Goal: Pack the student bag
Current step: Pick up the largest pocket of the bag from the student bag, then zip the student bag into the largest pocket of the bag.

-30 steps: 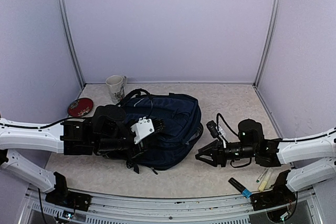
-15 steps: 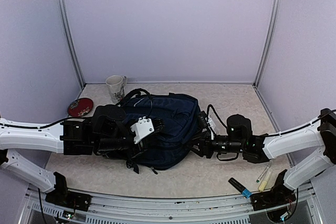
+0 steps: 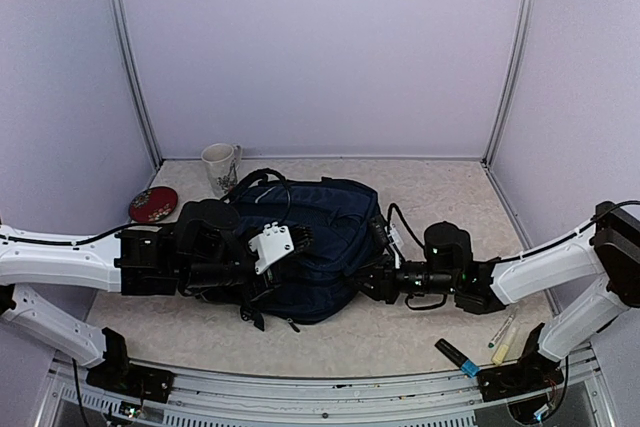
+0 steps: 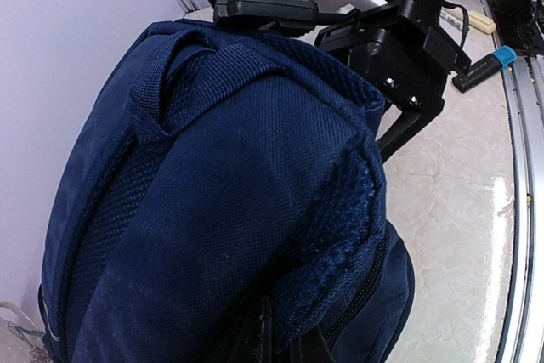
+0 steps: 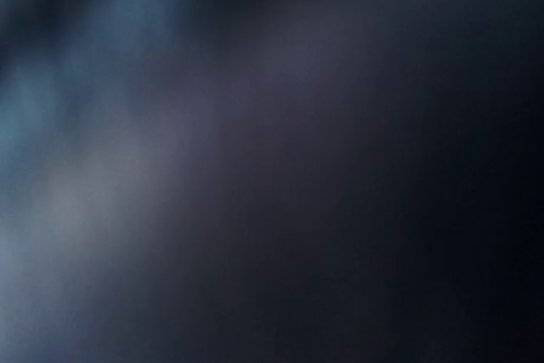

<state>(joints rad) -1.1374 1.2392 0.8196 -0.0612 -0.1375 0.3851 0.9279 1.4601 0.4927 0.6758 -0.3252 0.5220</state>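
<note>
Navy fabric: the student bag (image 3: 335, 232) lies on the tabletop (image 3: 445, 197), left of centre, between the two arms. The left tool (image 3: 300, 240) rests on the bag's left part with its fingers pressed together; whether cloth is caught between them I cannot tell. The right tool (image 3: 373, 275) touches the bag's right edge, its own camera showing only dark blur, its fingers partly open. A white mug (image 3: 220, 167) stands behind the bag.

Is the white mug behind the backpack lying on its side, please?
No, the white mug stands upright, its opening facing up, behind the backpack.
</note>
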